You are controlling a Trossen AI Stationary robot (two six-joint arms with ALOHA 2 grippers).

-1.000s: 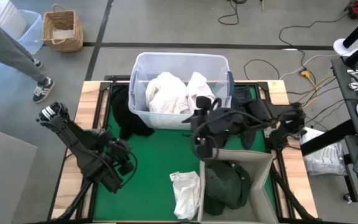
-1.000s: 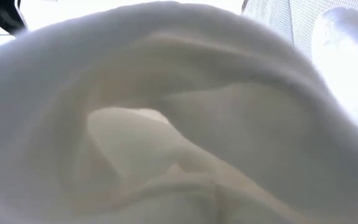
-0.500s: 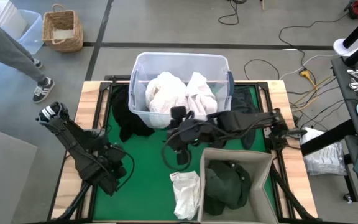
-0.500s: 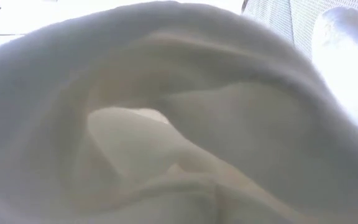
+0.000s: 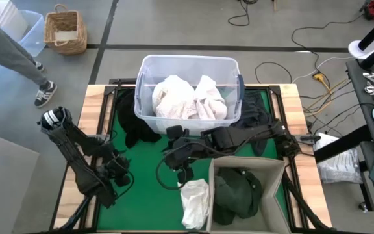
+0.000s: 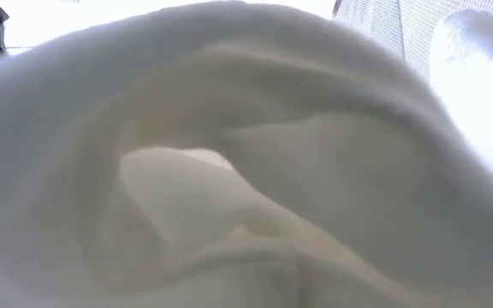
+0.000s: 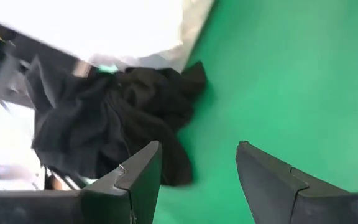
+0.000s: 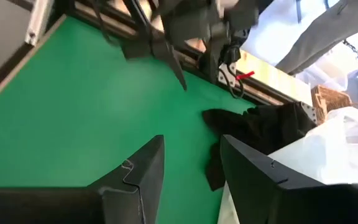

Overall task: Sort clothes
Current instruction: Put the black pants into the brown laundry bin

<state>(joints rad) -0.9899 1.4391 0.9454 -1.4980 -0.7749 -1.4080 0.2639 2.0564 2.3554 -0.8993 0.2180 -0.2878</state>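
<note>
My right gripper [image 5: 174,170] hangs over the green mat [image 5: 151,162] near the middle of the desk, just off the top edge of the white cloth [image 5: 195,201] lying by the near edge; its fingers [image 8: 138,171] stand a little apart with nothing between them. My left gripper [image 5: 119,166] waits over the mat toward the left edge, fingers [image 7: 135,177] spread and empty.

I count two arms and two containers. The clear tub [image 5: 149,71] at the far edge holds two crumpled pale garments [image 5: 190,97], bunched and wrinkled. The beige box [image 5: 279,170] at the near right corner holds one dark green garment [image 5: 236,192], slumped in folds. One black garment [image 5: 135,123] lies heaped on the mat beside the tub's left wall. In the low view, white fabric [image 6: 246,154] fills nearly everything.
</note>
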